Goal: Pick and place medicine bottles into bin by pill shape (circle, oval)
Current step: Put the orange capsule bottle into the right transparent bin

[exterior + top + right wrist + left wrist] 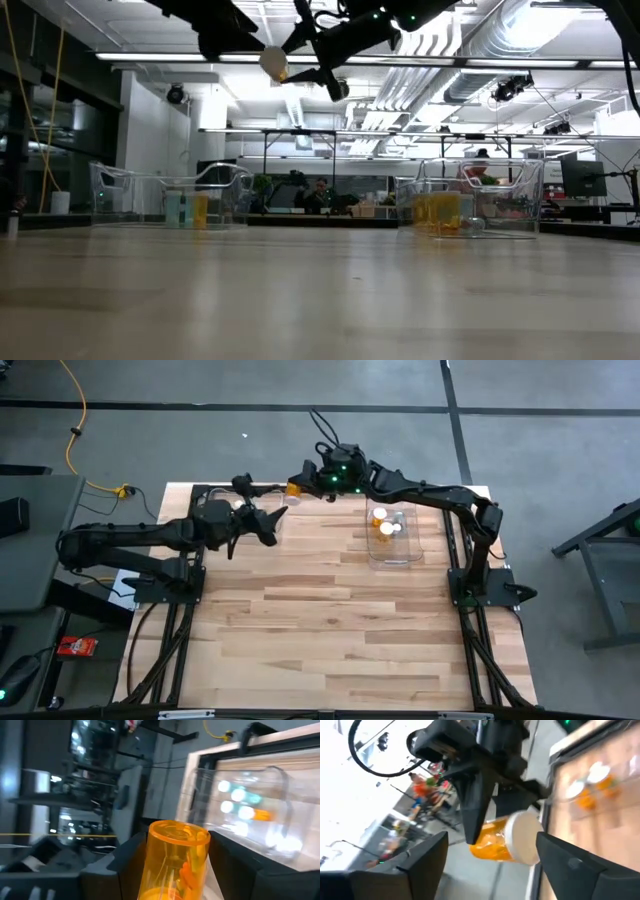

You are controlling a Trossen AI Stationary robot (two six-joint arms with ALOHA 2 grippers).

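An orange medicine bottle (294,488) with a white cap (525,839) hangs high over the table's far edge, with my right gripper (306,486) shut on it. My left gripper (273,524) stands open just near-left of it and faces it, a gap between them in the high view. In the left wrist view the cap shows close beside one left finger (570,865). More medicine bottles stand in a clear bin (392,540) at the far right. My right gripper pinches the bottle's orange body (172,870) between its two fingers (127,870), one on each side. The fingers reach in roughly level from the table's right. The bottle sticks out past the fingertips, lifted clear of the table, its cap toward the near side (273,63).
A second clear bin (250,805) with white-capped bottles sits at the table's far left, partly under my left arm. In the low view both bins (170,200) (470,205) stand along the far edge. The near and middle wood (330,630) is bare. People show in the room behind.
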